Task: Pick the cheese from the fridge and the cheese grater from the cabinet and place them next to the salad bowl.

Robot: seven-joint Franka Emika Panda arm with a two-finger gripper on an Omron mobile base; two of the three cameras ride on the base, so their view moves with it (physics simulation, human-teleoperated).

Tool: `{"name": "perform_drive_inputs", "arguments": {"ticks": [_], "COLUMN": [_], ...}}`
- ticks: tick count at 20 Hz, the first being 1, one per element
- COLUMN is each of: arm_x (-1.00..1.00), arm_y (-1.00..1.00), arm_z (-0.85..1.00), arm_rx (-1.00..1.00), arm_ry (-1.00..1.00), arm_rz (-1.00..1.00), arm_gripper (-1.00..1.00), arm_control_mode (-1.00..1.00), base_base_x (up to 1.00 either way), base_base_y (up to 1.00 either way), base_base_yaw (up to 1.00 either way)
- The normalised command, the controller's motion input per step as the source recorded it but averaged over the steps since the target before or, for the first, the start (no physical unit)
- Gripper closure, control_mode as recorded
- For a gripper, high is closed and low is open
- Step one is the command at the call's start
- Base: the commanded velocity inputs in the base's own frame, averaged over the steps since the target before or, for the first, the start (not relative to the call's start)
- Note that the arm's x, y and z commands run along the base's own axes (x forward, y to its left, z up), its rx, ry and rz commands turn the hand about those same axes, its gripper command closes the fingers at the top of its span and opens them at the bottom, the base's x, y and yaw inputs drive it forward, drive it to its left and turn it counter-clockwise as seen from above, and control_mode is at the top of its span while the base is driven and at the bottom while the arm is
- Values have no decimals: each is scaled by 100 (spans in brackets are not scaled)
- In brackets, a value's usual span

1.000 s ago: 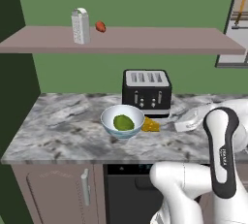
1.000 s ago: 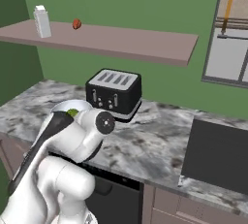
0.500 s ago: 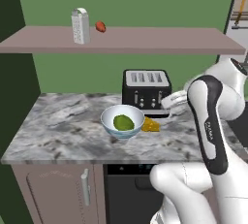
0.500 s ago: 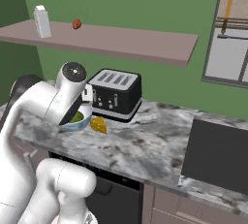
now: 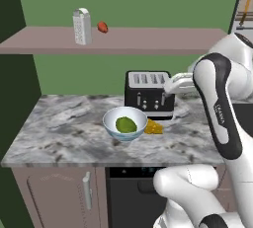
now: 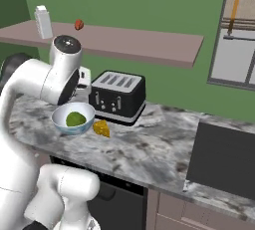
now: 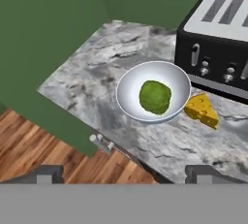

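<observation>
The cheese point(image 5: 153, 127) point(image 7: 202, 110), a small yellow-orange wedge, lies on the counter between the salad bowl point(image 5: 125, 123) point(image 6: 73, 118) point(image 7: 154, 92) and the toaster, close to the bowl's rim. My gripper point(image 5: 171, 84) point(image 7: 124, 174) hangs open and empty high in front of the toaster, well above the cheese. The cheese grater point(image 5: 82, 26) point(image 6: 43, 22) stands upright on the cabinet's shelf board point(image 5: 148, 42), up and to the left. The fridge is out of view.
A black-and-silver toaster point(image 5: 148, 95) point(image 6: 117, 96) stands behind the bowl. A small red fruit point(image 5: 102, 26) sits on the shelf beside the grater. A dark panel point(image 6: 224, 159) lies at the counter's right end. The counter's front edge point(image 7: 97, 138) drops to a wooden floor.
The arm has risen from low over the counter near the cheese to high in front of the toaster. The jaws stayed open. Cheese, bowl and grater have not moved.
</observation>
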Motion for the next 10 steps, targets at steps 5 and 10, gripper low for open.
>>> {"name": "perform_drive_inputs", "arguments": {"ticks": [5,10], "arm_x": [-12,-3], "arm_y": [50,36], "arm_z": [56,75], "arm_rx": [-5,-9], "arm_ry": [-33,-17], "arm_rz": [0,-1], "arm_gripper": [-100,-100], "arm_control_mode": [-100,-100], "base_base_x": [0,0], "base_base_y": [0,0], "base_base_yaw": [0,0]}}
